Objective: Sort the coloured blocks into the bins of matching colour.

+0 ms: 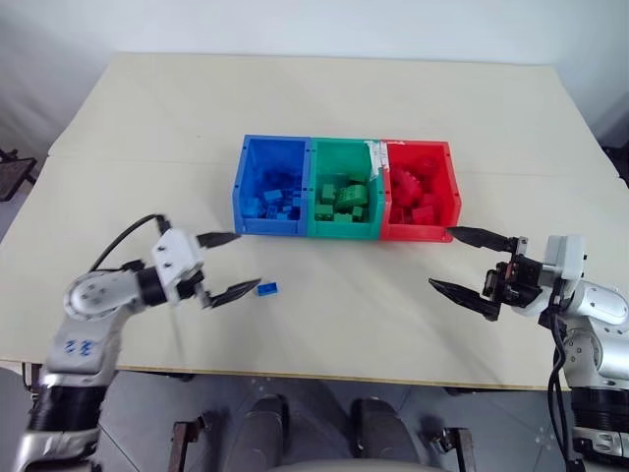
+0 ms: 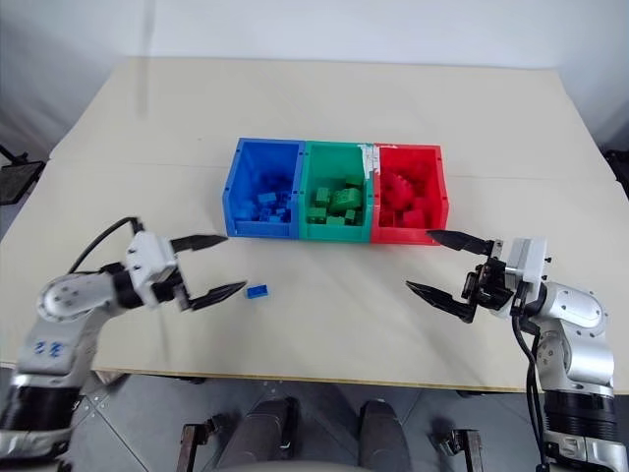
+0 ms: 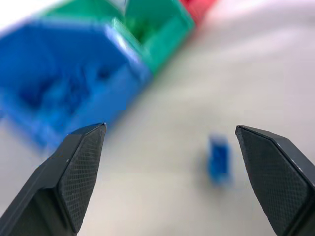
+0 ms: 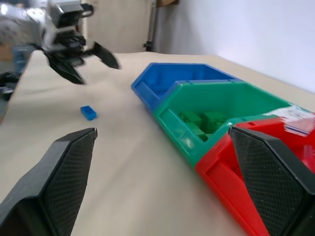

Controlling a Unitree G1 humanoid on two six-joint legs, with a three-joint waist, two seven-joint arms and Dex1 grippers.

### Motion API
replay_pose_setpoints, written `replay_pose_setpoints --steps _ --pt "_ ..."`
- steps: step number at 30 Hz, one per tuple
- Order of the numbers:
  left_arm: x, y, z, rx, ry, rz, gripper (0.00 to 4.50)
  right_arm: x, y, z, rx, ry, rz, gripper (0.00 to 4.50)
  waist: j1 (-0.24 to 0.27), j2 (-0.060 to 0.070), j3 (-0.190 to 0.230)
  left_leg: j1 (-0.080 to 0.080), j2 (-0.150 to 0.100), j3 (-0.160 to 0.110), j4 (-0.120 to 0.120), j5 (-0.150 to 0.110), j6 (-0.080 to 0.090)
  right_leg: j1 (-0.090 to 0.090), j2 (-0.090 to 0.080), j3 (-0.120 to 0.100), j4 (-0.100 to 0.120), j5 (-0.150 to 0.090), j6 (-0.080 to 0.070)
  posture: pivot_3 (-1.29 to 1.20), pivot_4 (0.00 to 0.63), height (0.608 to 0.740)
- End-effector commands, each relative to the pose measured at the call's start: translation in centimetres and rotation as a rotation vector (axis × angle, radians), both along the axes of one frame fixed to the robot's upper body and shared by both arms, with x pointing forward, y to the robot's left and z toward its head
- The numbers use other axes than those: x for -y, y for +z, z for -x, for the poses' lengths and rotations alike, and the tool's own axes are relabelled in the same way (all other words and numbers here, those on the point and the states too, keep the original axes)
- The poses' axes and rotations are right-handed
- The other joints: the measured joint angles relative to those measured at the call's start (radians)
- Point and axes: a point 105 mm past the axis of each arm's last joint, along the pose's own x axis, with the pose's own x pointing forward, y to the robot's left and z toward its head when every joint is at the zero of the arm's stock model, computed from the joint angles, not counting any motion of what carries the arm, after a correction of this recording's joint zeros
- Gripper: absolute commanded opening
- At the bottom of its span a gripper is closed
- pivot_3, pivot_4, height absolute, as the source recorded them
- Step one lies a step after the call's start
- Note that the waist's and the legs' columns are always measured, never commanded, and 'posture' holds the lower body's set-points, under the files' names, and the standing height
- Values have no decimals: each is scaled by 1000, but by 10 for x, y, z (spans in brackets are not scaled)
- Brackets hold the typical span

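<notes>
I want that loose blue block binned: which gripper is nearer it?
Left. The left gripper sits open right beside the blue block; the right gripper is far across the table.

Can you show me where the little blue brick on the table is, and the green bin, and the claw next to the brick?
little blue brick [image 1: 266, 289], left eye view, on its studded top.
green bin [image 1: 341, 230], left eye view, on its front wall.
left claw [image 1: 236, 263], left eye view, midway between its open fingertips.
</notes>
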Motion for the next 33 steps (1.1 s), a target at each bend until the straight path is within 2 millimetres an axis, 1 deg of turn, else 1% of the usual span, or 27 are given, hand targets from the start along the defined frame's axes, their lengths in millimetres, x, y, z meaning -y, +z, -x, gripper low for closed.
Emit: replay_pose_setpoints --steps 1,3,4,5,6,7,9,10,12,13,14,16,18,19,21,24,27,30,33 --pt "-13 6 19 17 4 -8 4474 1 -2 2 16 44 42 4500 9 0 0 0 0 0 0 0 0 1 0 0 0 0 0 0 150 740" --pt "-33 -6 31 -10 68 -26 4474 1 -7 2 8 67 60 4500 6 0 0 0 0 -1 0 0 1 1 -2 0 -1 0 0 0 150 740" --pt "-41 -10 36 -30 93 -1 4474 1 -9 1 6 73 64 4500 4 0 0 0 0 0 0 -1 2 1 -2 0 -1 0 0 0 150 740" --pt "-44 -11 39 -40 106 19 4474 1 -9 1 5 75 65 4500 4 0 0 0 0 0 0 -1 2 1 -2 0 -1 0 0 0 150 740" --pt "-53 -11 42 -45 152 59 4474 2 -11 0 -2 77 65 4500 4 0 0 0 0 0 0 -1 2 1 -2 0 -2 0 0 0 150 740" --pt "-61 -13 45 -41 187 54 4474 3 -12 0 -7 77 66 4500 4 0 0 0 0 -1 -1 -1 2 1 -2 0 -1 0 0 0 150 740" --pt "-68 -15 50 -48 216 64 4474 5 -14 -2 -18 78 71 4500 3 0 0 0 0 0 0 -1 1 1 -1 -1 -1 0 0 0 150 740" --pt "-67 -17 51 -55 204 60 4474 6 -15 -2 -21 78 73 4500 3 0 0 0 0 0 0 -1 1 1 -1 0 -1 0 0 0 150 740" --pt "-61 -16 51 -58 182 69 4474 8 -16 -3 -25 76 76 4500 4 0 0 0 0 0 0 -1 1 1 -1 0 -1 0 0 0 150 740" --pt "-55 -16 49 -79 164 72 4474 8 -16 -3 -25 76 77 4500 4 0 0 0 0 0 0 -1 1 1 -1 0 -1 0 0 0 150 740" --pt "-49 -19 49 -138 142 82 4474 8 -16 -3 -26 75 78 4500 5 0 0 0 0 0 0 -1 1 1 -1 0 -1 0 0 0 150 740" --pt "-30 -17 48 -139 57 58 4474 8 -16 0 -31 83 82 4500 4 0 0 0 0 0 0 -1 1 1 -1 0 -1 0 0 0 150 740" --pt "-7 -13 39 -107 -11 55 4474 6 -16 6 -52 109 96 4500 7 0 0 0 0 0 0 -1 1 1 -2 0 -1 0 0 0 150 740" --pt "1 -13 35 -104 -31 53 4474 5 -17 9 -62 122 103 4500 10 1 0 0 0 -1 0 -1 1 1 -2 0 -1 0 0 0 150 740" --pt "17 -18 20 -97 -50 41 4474 2 -15 12 -60 127 101 4500 7 0 0 0 0 -1 0 -1 1 1 -1 0 -1 0 0 0 150 740" --pt "35 -26 1 -99 -49 33 4474 -1 -12 13 -46 113 79 4500 4 1 0 0 -1 0 0 -1 1 1 -1 0 0 0 0 0 150 740" --pt "45 -38 -12 -119 -49 -5 4474 -7 -7 16 -29 115 30 4500 -2 1 0 1 -1 1 0 -1 0 0 0 0 0 0 0 0 150 740" --pt "42 -45 -20 -117 -31 -54 4474 -18 -4 20 -19 115 -35 4500 -2 1 0 0 0 1 -1 0 0 -1 1 0 0 0 0 0 150 740" --pt "39 -45 -30 -127 5 -31 4474 -28 -5 21 -10 112 -78 4500 3 1 0 0 -1 1 0 0 0 -1 0 0 1 0 0 0 150 740"
